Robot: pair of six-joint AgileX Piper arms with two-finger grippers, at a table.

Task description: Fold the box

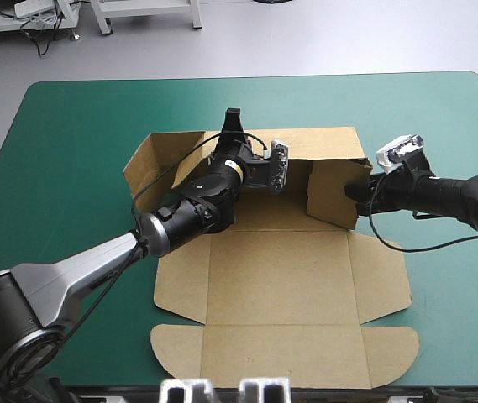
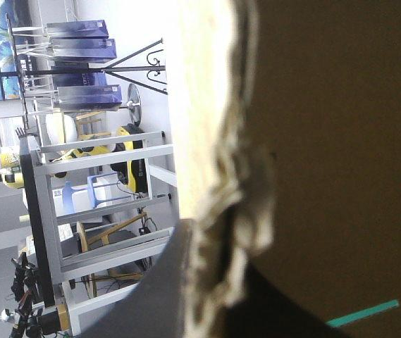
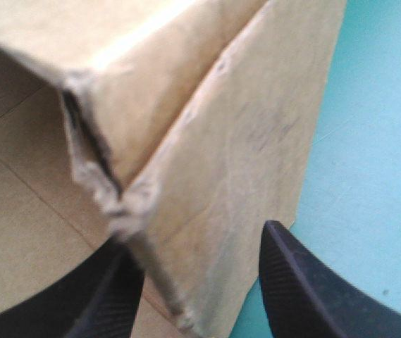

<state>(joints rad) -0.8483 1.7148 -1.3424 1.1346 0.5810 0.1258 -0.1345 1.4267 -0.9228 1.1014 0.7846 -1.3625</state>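
The brown box (image 1: 281, 277) lies in the middle of the table, its near panels and lid flat and its far walls raised. My left gripper (image 1: 233, 126) is at the top edge of the raised back wall. In the left wrist view the left gripper (image 2: 214, 282) is shut on the box (image 2: 341, 141), whose frayed edge runs between the fingers. My right gripper (image 1: 349, 193) is at the upright right side wall. In the right wrist view the right gripper (image 3: 196, 246) stands open astride the box (image 3: 221, 141) wall's edge, one black finger on each side.
The teal-green cover (image 1: 79, 168) shows bare all around the box. A left side flap (image 1: 150, 164) stands tilted outward beside my left arm. Teal-green cover (image 3: 376, 141) lies just outside the right wall.
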